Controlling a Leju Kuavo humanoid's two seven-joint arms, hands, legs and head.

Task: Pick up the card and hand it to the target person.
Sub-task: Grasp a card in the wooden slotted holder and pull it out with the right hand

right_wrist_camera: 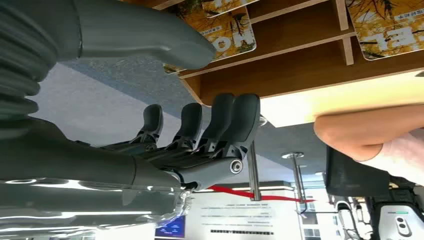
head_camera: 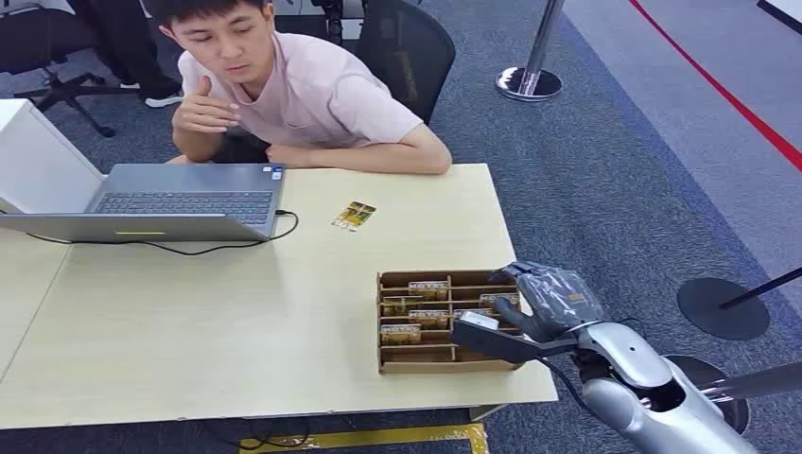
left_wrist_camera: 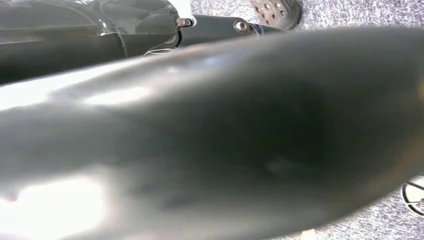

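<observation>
- The right hand (head_camera: 539,307) was seen at lower right, fingers (right_wrist_camera: 220,122) apart, nothing held, beside the wooden card tray (head_camera: 392,359).
- Cards (head_camera: 427,290) were left in its slots; another card (head_camera: 354,216) lay mid-table.
- A neighbouring card could be dragged out if thick fingers crowded the slots.
- The left hand's state could not be told.

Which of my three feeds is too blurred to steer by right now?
Left wrist view: a dark, out-of-focus shape with glare patches covers most of it, no use. Right wrist view: sharp on the right hand and tray. Head view: evenly lit, the card clear.
</observation>
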